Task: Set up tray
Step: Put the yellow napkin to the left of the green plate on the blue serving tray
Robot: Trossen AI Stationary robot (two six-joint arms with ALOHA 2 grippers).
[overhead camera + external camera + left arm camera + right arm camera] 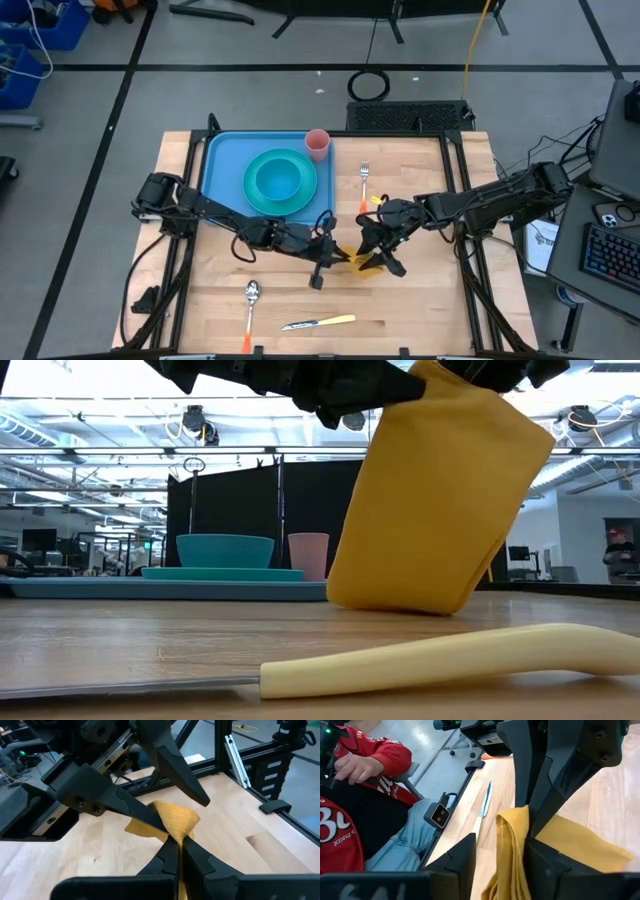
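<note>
The left tool (335, 255) is clamped on the yellow folded cloth napkin (368, 262); the right tool (385, 245), fingers apart, should withdraw slowly without dragging it.

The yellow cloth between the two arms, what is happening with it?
Both arms meet over the table's middle. The left pincer is shut on the yellow napkin, holding it so it hangs down to the wood. The right pincer stands open around the same napkin. The tray already carries a plate and bowl.

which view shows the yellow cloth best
The low view: the yellow cloth hangs there full-face, lower edge on the table. The high view shows only a scrap between both grippers; the wrist views show bunched folds, the left gripper pinching it.
</note>
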